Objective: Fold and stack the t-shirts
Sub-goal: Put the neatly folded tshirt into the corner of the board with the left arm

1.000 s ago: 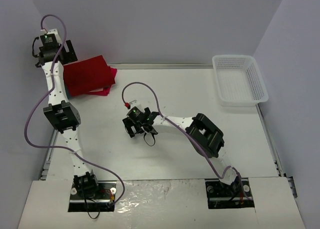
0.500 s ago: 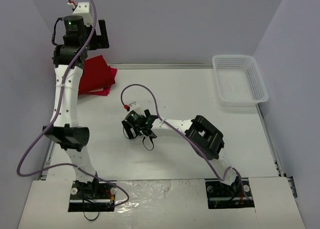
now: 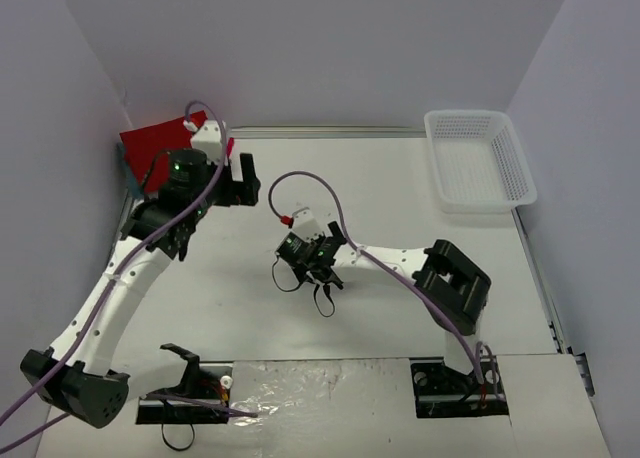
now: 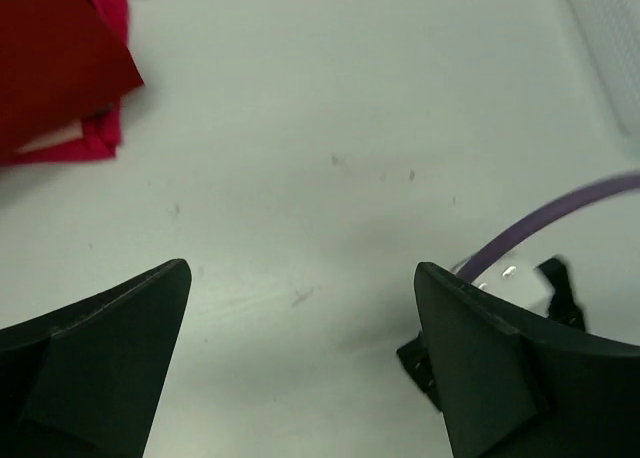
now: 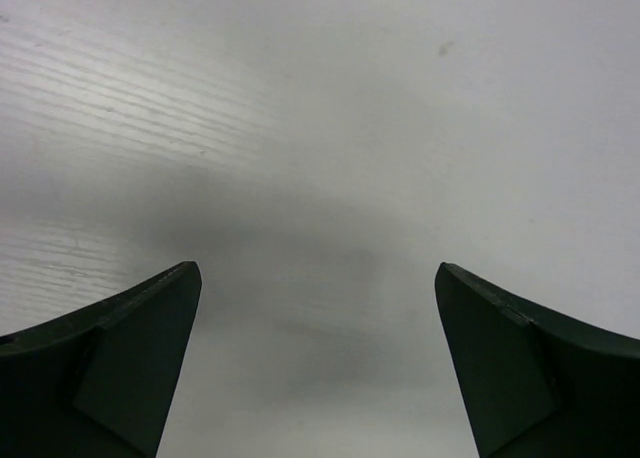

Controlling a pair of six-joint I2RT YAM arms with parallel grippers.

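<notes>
Now that the left end effector (image 4: 302, 273), jaws wide and empty, has been withdrawn, the folded deep red t-shirt (image 4: 50, 58) is left on the pinkish-red t-shirt (image 4: 100, 143) in the far-left corner. Placement is judged complete. The left arm is still reaching forward. The right end effector (image 5: 317, 270), likewise open, is held low over the worktop (image 3: 400, 198).

We see a white mesh basket (image 3: 478, 163) well off to the right of the right gripper (image 5: 318, 270) and farther back. White table (image 3: 400, 203) sits under both grippers. Directly below the left gripper (image 4: 300, 273) we see a few small dark specks (image 4: 335, 160) on it. Grey walls (image 3: 330, 48) stand beyond both grippers.
</notes>
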